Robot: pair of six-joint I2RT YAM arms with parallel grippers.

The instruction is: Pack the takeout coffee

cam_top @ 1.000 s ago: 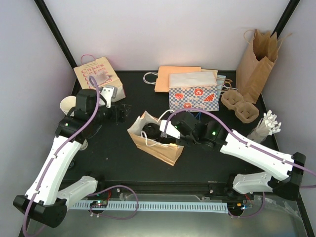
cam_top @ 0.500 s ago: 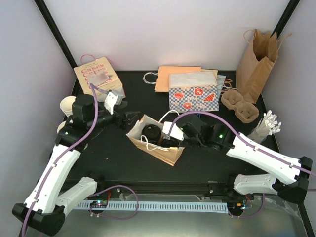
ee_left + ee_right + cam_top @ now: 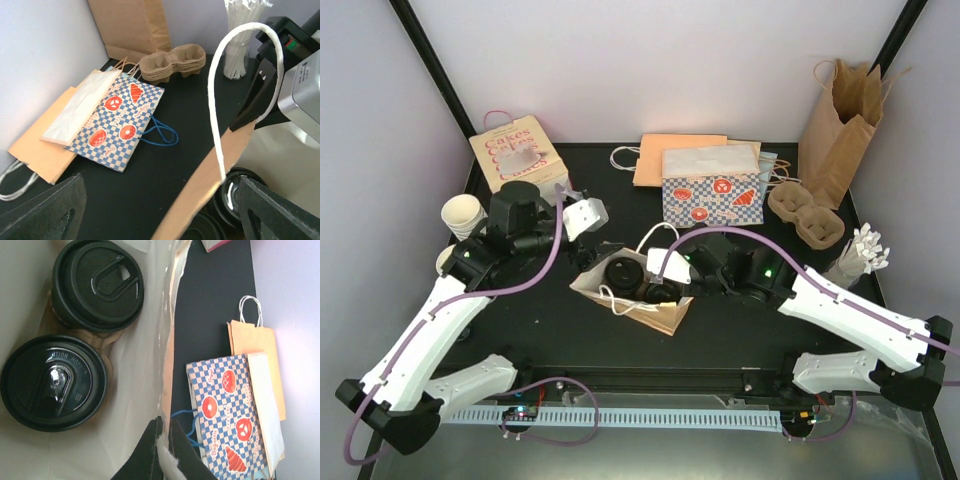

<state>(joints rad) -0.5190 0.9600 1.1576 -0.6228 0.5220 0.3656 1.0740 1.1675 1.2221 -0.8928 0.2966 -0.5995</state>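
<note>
Brown paper bag (image 3: 648, 314) is sitting open mid-desk (image 3: 740, 340), w/ one takeout coffee (image 3: 97, 285) standing beside another coffee (image 3: 52, 382) inside it, black lids up. My right pincer (image 3: 162, 440) is pinching the bag's rim, fingers pressed together on it. My left pincer (image 3: 586, 246) is hovering spread wide at the opposite rim.

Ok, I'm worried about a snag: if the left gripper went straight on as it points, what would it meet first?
Probably the rim of the brown bag, its white handle looped above; depth is unclear.
</note>
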